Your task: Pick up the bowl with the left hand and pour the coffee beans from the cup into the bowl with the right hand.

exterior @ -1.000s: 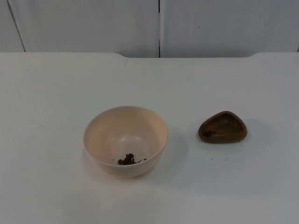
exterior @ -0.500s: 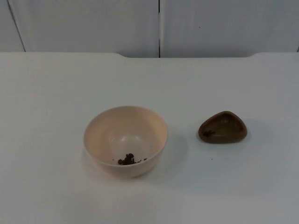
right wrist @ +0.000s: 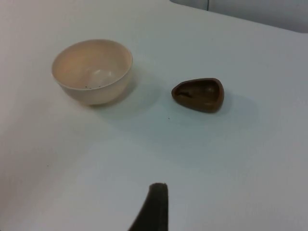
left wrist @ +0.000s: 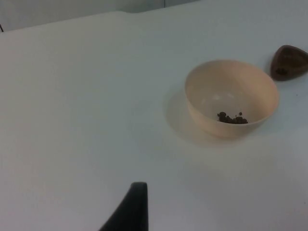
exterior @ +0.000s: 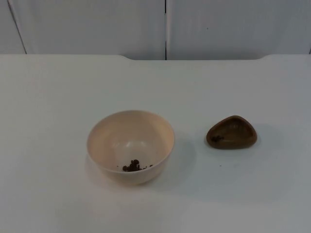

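The bowl [exterior: 130, 145], cream-coloured and round, stands upright on the white table [exterior: 58, 97], left of the table's centre in the top view. A small cluster of coffee beans [exterior: 132, 166] lies inside the bowl against its near inner wall. The cup [exterior: 231, 132], a brown rounded-triangular wooden vessel, rests on the table well apart from the bowl, on the bowl's right side; a few dark specks sit in its hollow, too small to identify. Beyond the table edge stands the grey partition wall [exterior: 97, 24]. The left gripper [left wrist: 131, 209] hangs above bare table, well apart from the bowl; only 1 black fingertip is in view, so the finger state cannot be told. The right gripper [right wrist: 153, 207] hangs above bare table, well apart from the cup and the bowl; again only 1 fingertip appears, and its finger state cannot be told.
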